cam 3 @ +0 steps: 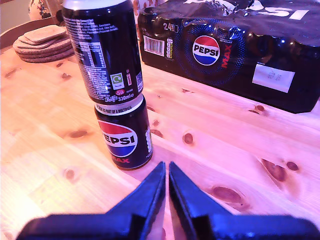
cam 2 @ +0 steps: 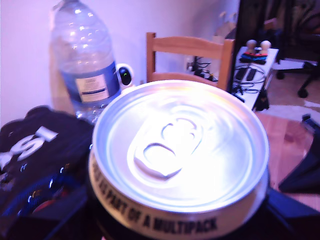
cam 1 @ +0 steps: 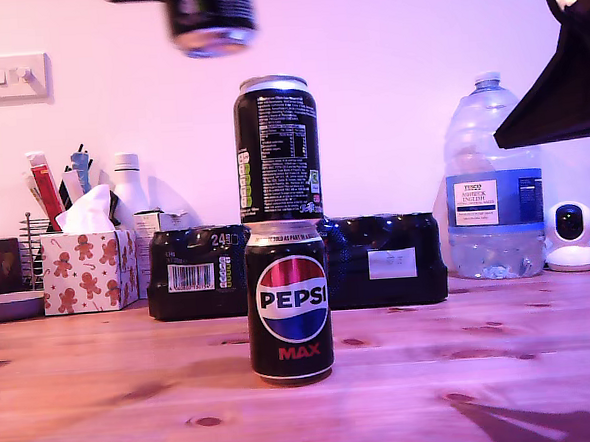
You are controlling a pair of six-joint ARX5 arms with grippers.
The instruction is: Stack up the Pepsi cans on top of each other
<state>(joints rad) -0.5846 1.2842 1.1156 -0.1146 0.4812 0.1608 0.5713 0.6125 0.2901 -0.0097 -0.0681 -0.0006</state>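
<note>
in the exterior view, two pepsi max cans stood stacked on the wooden table (cam 1: 504, 368): the lower can (cam 1: 288, 302) showed its logo, the upper can (cam 1: 277, 149) its nutrition text. a third can (cam 1: 212, 18) hung blurred above them, off toward the exterior view's left, touching neither; what held it was cropped. behind stood the 24-pack (cam 1: 378, 261) and a water bottle (cam 1: 493, 184).

in the first wrist view, a can's silver top (cam 2: 180, 145) filled the picture right under my first gripper; i could not tell how its jaws stood.

in the second wrist view, my second gripper (cam 3: 167, 176) had its fingers nearly pressed together, holding nothing, with the stacked pair just ahead of it.
</note>
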